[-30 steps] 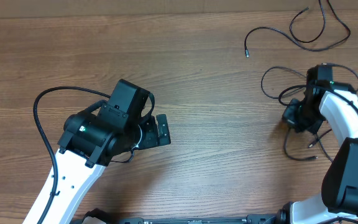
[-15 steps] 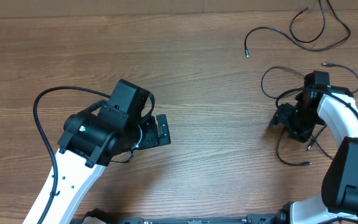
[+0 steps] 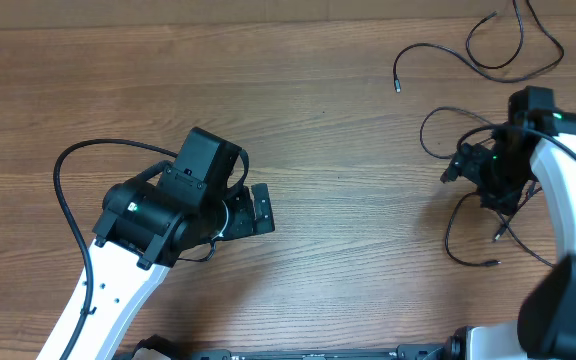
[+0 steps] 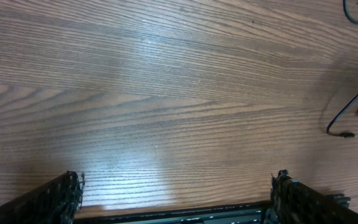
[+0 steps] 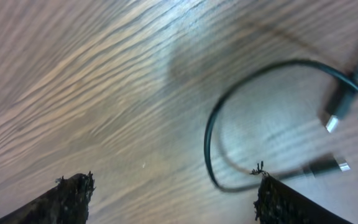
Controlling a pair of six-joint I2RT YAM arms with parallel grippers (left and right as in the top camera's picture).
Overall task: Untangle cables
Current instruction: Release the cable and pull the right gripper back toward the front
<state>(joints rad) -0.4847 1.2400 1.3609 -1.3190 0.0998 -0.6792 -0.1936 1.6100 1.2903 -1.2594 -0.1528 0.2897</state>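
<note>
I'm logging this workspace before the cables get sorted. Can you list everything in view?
table: one, brown wood, under everything
cable lying apart: one, thin, black, far right of the table
looped cables: apparently two, thin, black, crossing each other on the right side
cord: one, thicker, black, arching on the left side
left arm: one, white and black, near left
right arm: one, white and black, right edge
left gripper: one, black, open, over bare wood
right gripper: one, black, open, above the looped cables
</note>
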